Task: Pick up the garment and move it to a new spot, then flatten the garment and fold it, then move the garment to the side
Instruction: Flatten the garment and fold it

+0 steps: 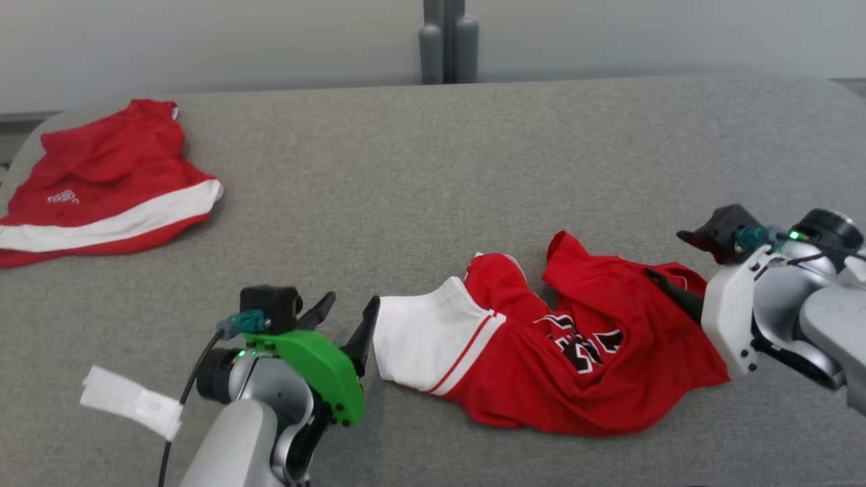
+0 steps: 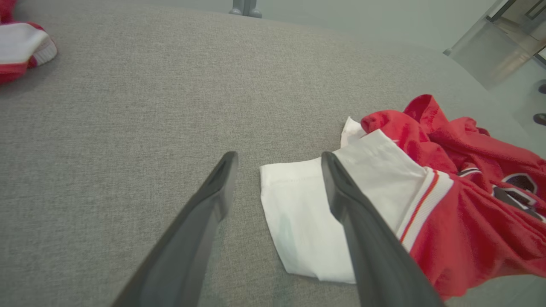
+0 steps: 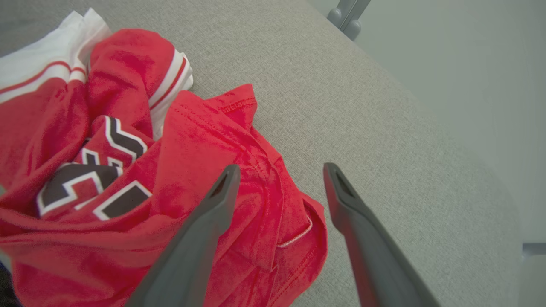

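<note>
The garment (image 1: 541,352) is a crumpled red jersey with a white sleeve and dark lettering, lying on the grey table (image 1: 433,169) at the near right. My left gripper (image 1: 352,301) is open at the white sleeve's left edge. In the left wrist view, the left gripper (image 2: 279,155) straddles that edge of the garment (image 2: 298,221), one finger over cloth and one over bare table. My right gripper (image 1: 666,284) is open at the garment's right edge. In the right wrist view, the right gripper (image 3: 279,168) has its left finger over the garment's (image 3: 192,140) red hem. Nothing is held.
A second red garment with a white band (image 1: 101,182) lies at the table's far left, and its corner (image 2: 21,47) also appears in the left wrist view. Grey posts (image 1: 446,47) stand behind the table's far edge. A white tag (image 1: 132,401) hangs on my left arm's cable.
</note>
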Robot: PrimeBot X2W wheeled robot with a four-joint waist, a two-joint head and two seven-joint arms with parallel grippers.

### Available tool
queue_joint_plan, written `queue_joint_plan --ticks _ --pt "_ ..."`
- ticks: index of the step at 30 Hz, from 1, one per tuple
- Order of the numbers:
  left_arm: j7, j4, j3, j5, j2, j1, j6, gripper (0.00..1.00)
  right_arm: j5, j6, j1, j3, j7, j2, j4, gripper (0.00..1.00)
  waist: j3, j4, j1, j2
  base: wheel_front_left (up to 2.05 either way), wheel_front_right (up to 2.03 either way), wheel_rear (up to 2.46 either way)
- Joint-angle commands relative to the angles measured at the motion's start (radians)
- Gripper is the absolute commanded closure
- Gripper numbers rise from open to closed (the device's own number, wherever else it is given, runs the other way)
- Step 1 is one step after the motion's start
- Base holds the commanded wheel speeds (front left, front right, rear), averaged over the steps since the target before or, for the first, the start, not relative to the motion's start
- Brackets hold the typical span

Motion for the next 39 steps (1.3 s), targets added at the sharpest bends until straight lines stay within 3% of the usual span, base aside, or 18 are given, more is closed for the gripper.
queue_joint_plan --ticks 1,4,11,26,32,34,35,36,37,38,39 --pt "0.016 0.028 -0.018 -0.02 -0.006 -0.057 -0.003 0.0 0.054 -0.002 -0.073 0.067 0.033 -0.038 -0.006 0.0 0.071 0.067 0.0 -0.0001 0.0 0.0 0.0" --pt "0.045 0.07 -0.055 -0.046 -0.012 -0.127 -0.003 0.0 0.127 -0.002 -0.177 0.157 0.058 -0.092 -0.015 0.0 0.105 0.091 0.0 -0.0001 0.0 0.0 0.0" --pt "0.081 0.139 -0.138 -0.114 -0.016 -0.199 -0.003 0.0 0.236 -0.002 -0.292 0.274 0.11 -0.137 -0.033 0.0 0.151 0.116 0.0 -0.0001 0.0 0.0 0.0" --pt "0.075 0.234 -0.246 -0.253 -0.016 -0.271 -0.003 0.0 0.281 -0.002 -0.251 0.289 0.31 -0.183 -0.192 0.0 0.173 0.091 0.0 -0.0001 0.0 0.0 0.0" --pt "0.067 0.277 -0.279 -0.282 -0.016 -0.296 -0.003 0.0 0.274 -0.002 -0.25 0.29 0.323 -0.184 -0.206 0.0 0.193 0.076 0.0 -0.0001 0.0 0.0 0.0" --pt "0.068 0.286 -0.296 -0.29 -0.016 -0.304 -0.003 0.0 0.273 -0.002 -0.248 0.29 0.319 -0.177 -0.201 0.47 0.201 0.075 0.0 -0.0001 0.0 0.0 0.0" --pt "0.069 0.29 -0.304 -0.298 -0.016 -0.307 -0.003 0.0 0.276 -0.002 -0.244 0.29 0.322 -0.175 -0.198 0.64 0.204 0.075 0.0 -0.0001 0.0 0.0 0.0" --pt "0.074 0.291 -0.319 -0.306 -0.017 -0.308 -0.003 0.0 0.279 -0.002 -0.243 0.29 0.329 -0.174 -0.197 0.91 0.206 0.075 0.0 -0.0001 0.0 0.0 0.0" --pt "0.08 0.294 -0.331 -0.316 -0.017 -0.308 -0.003 0.0 0.282 -0.002 -0.244 0.289 0.333 -0.172 -0.196 1.0 0.208 0.075 0.0 -0.0001 0.0 0.0 0.0" --pt "0.079 0.295 -0.339 -0.323 -0.015 -0.311 -0.003 0.45 0.286 -0.002 -0.246 0.289 0.335 -0.172 -0.196 1.0 0.209 0.074 0.0 -0.0001 0.0 0.0 0.0" --pt "0.076 0.295 -0.348 -0.331 -0.011 -0.314 -0.003 0.7 0.29 -0.002 -0.254 0.289 0.335 -0.174 -0.194 1.0 0.209 0.072 0.0 -0.0001 0.0 0.0 0.0"
